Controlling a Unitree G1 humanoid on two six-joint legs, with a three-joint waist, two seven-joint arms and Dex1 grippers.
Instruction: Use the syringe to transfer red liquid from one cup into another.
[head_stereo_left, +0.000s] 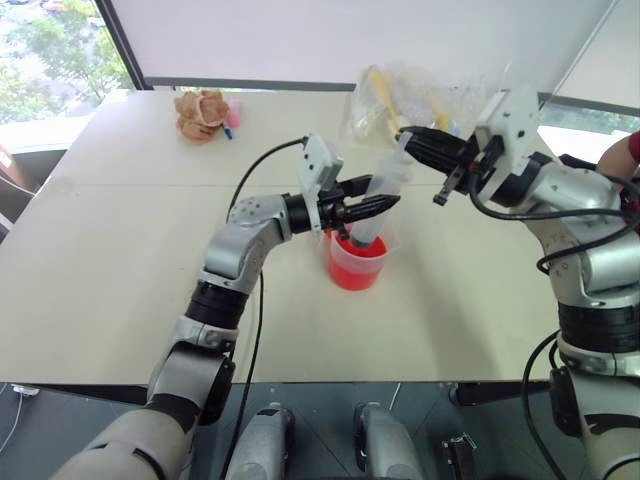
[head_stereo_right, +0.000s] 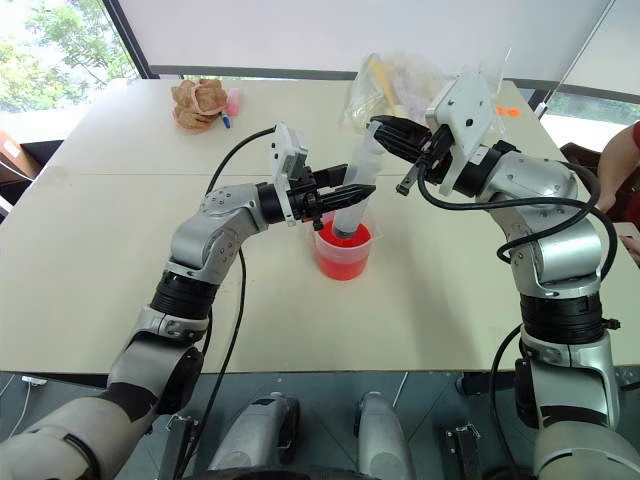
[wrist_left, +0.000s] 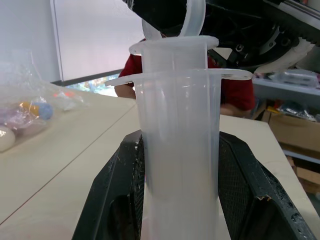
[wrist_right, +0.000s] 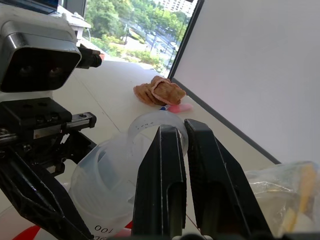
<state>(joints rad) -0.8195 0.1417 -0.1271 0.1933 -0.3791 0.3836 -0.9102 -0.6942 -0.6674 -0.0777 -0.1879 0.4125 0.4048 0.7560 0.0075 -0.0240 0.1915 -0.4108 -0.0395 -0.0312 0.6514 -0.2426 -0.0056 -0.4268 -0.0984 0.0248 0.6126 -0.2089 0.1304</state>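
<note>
surface (head_stereo_left: 120, 290): pale tabletop by windows
left end effector (head_stereo_right: 362, 190): clamped round syringe (head_stereo_right: 358, 180) barrel
right end effector (head_stereo_right: 380, 127): pinching plunger top
risk: uneven pull tilts syringe, tips cup (head_stereo_right: 343, 255) below left end effector, spills red liquid (head_stereo_right: 342, 262)

Left gripper (head_stereo_right: 358, 190) points level, jaws clamped around the syringe barrel; right gripper (head_stereo_right: 385, 131) reaches toward it, jaws pinched shut.

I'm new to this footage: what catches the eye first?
Mid-table, the cup of red liquid stands out, with the syringe standing tip-down in it. The left end effector is shut on its barrel, the right end effector shut at the plunger top. Bagged items lie behind.
</note>
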